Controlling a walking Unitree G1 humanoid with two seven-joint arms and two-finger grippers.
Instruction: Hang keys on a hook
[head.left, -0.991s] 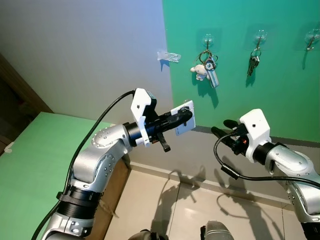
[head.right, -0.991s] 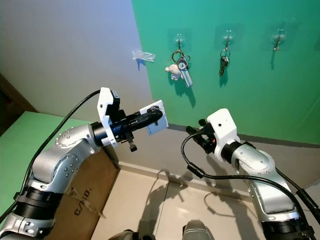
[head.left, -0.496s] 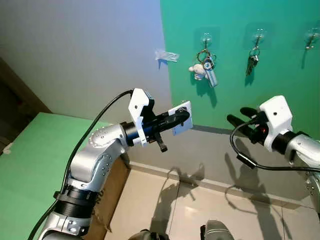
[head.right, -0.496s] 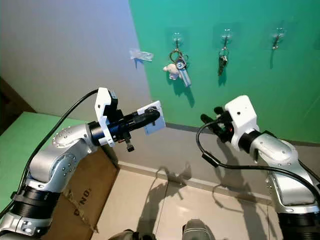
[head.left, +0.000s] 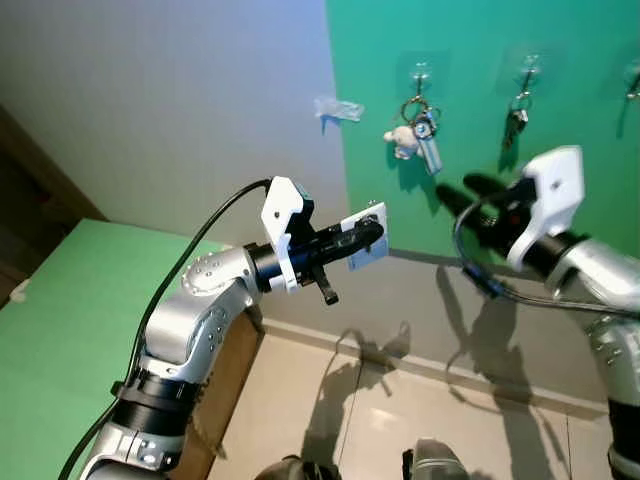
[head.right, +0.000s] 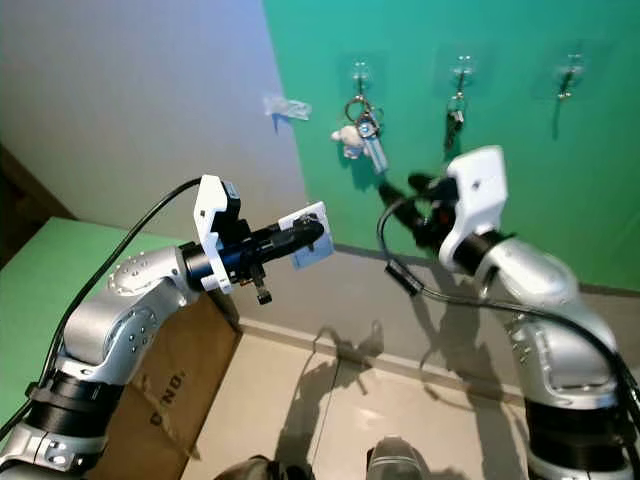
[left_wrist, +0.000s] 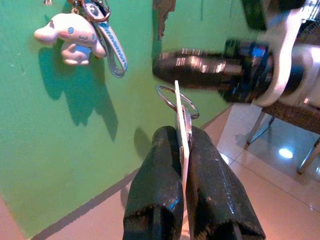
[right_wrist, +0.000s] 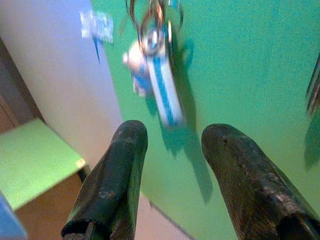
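From the head, the left gripper (head.left: 372, 236) is pinching a white key tag (head.left: 367, 239) before the green wall (head.left: 560, 40); the right gripper (head.left: 462, 196) is hovering below the hanging keys with a plush charm (head.left: 415, 135). Left wrist: fingers (left_wrist: 155, 180) are clamping the tag and its ring (left_wrist: 176, 101). Right wrist: fingers (right_wrist: 117, 170) are spread wide, holding nothing, beneath the charm keys.

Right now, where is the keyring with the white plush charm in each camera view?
Left eye view: keyring with the white plush charm hangs on the green wall, upper centre-right.
Right eye view: upper centre, above the right tool.
Left wrist view: top left.
Right wrist view: blurred, top centre.
Shared landmark: its blue strap.
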